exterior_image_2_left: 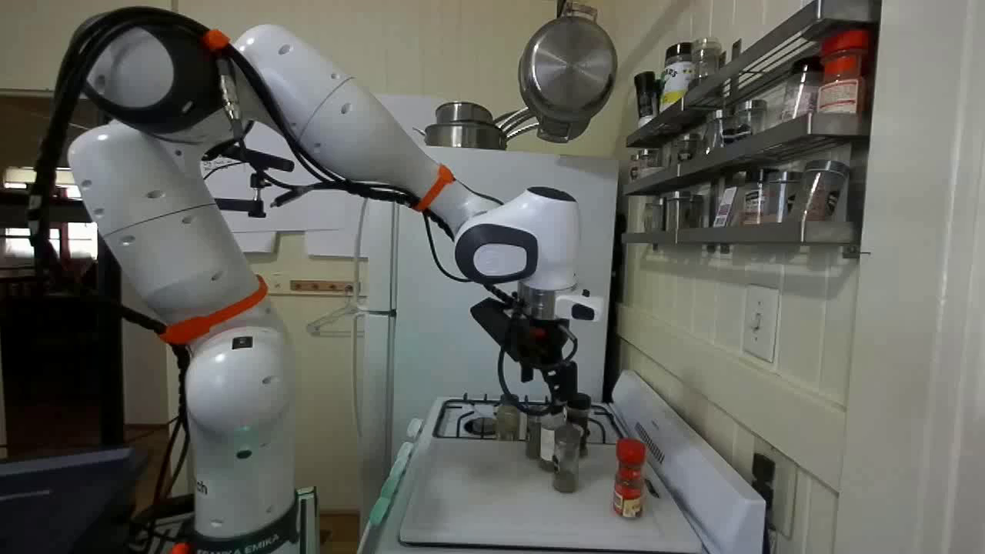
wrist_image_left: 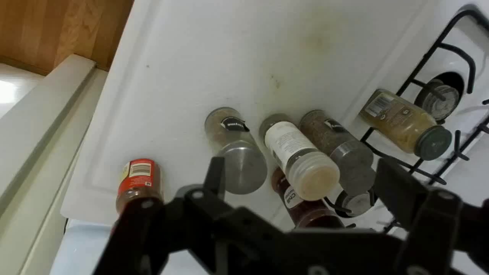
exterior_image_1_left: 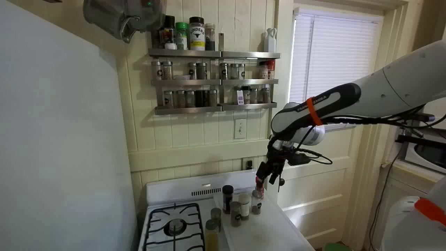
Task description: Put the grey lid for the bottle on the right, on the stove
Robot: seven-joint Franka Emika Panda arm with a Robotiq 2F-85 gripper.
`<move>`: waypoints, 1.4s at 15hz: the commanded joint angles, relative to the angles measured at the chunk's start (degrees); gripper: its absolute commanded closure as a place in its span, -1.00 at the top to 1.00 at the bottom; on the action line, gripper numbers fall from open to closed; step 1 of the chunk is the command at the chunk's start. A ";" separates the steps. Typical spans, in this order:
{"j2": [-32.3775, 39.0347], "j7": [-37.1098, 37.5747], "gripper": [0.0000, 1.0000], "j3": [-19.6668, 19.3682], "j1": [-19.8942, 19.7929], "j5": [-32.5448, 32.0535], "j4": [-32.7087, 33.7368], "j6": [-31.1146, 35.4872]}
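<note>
This is a kitchen; in an exterior view, a gas stove stands at six o'clock; spice racks hang at twelve; a fridge fills nine.

Looks smooth and dull-sheened on the white tabletop, matt and metallic on the black stove grate past one side edge. Resembles plastic on the red cap near a back corner, brushed metal on the grey lid farther inward, wood on the floor beyond the opposite edge.
</note>
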 commanded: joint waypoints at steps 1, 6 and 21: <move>0.15 -0.53 1.00 1.34 -1.34 0.75 0.08 -0.21; 0.65 0.39 1.00 2.73 -1.70 -0.38 0.11 1.00; 1.29 9.26 1.00 8.52 -5.96 -8.78 -0.54 6.65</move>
